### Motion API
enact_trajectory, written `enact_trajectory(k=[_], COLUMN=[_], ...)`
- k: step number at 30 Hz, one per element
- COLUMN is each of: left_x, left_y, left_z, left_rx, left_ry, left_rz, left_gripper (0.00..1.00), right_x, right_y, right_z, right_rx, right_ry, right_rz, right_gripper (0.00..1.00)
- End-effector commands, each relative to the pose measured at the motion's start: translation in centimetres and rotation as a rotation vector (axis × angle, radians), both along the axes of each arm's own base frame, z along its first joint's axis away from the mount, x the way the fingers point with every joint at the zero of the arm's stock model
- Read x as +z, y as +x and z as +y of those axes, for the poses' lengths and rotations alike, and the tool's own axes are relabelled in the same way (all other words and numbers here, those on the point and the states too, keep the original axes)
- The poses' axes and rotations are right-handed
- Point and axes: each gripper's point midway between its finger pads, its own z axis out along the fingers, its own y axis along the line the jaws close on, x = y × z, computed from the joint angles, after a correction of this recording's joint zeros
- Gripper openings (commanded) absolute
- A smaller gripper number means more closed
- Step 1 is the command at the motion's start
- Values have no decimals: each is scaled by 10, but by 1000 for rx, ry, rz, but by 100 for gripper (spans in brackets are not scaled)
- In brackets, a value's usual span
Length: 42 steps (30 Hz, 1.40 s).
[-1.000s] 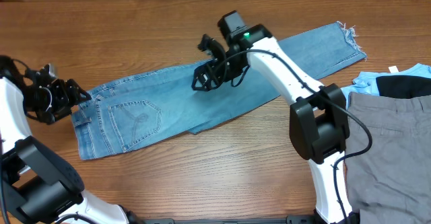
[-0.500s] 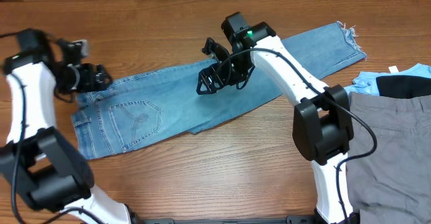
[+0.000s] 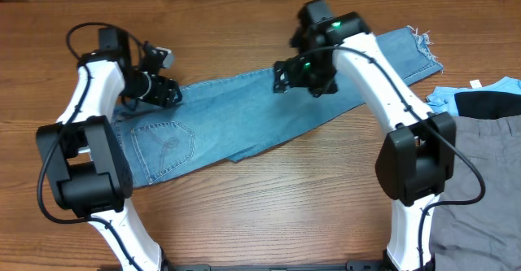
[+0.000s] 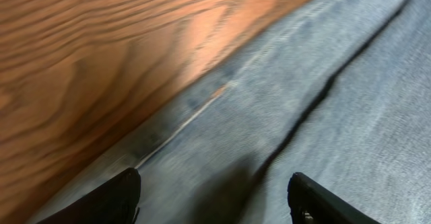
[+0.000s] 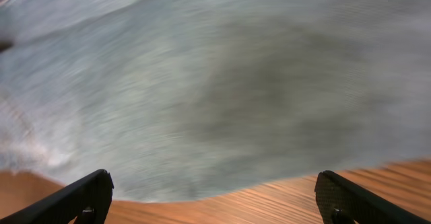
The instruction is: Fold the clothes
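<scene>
The light blue jeans (image 3: 244,112) lie flat and slantwise on the wooden table, waist and back pocket (image 3: 163,145) at the lower left, frayed hem (image 3: 423,47) at the upper right. My left gripper (image 3: 169,92) hovers over the jeans' upper edge near the waist. In the left wrist view it (image 4: 215,204) is open, with denim (image 4: 323,96) and a seam below and nothing between the fingers. My right gripper (image 3: 286,76) hangs over the middle of the leg. In the right wrist view it (image 5: 215,200) is wide open, above blurred denim (image 5: 215,76) and the cloth's edge.
At the right edge lie plain grey trousers (image 3: 476,181), with a black garment (image 3: 488,104) and a pale-blue one (image 3: 444,98) behind them. Bare wood (image 3: 269,198) runs along the front of the table.
My left arm has swung in from the table's far left to the jeans' upper edge near the waist. My right gripper has moved right along the leg, toward the hem.
</scene>
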Motion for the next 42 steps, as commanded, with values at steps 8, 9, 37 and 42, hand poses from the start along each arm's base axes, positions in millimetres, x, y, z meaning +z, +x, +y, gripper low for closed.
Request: enact_trajectory(k=[8,9,37,42], left_x=[-22,-23,26,40], left_y=[-5,-7,-1,17], left_z=[-2,-5,5,15], left_rx=[-112,-122,15,80], left_ry=[120,102,51,79], left_rz=[42,44,113,60], left_gripper=[67,64,4,4], right_x=[13,13,2,-12], right_y=[13,13,15,2], right_z=[-35,-35,-49,-52], right_rx=[-110,-110,-227,-225], right_ry=[-22,-22,-72,-93], right_rz=[-18,-19,13,70], right_gripper=[100,100,100,100])
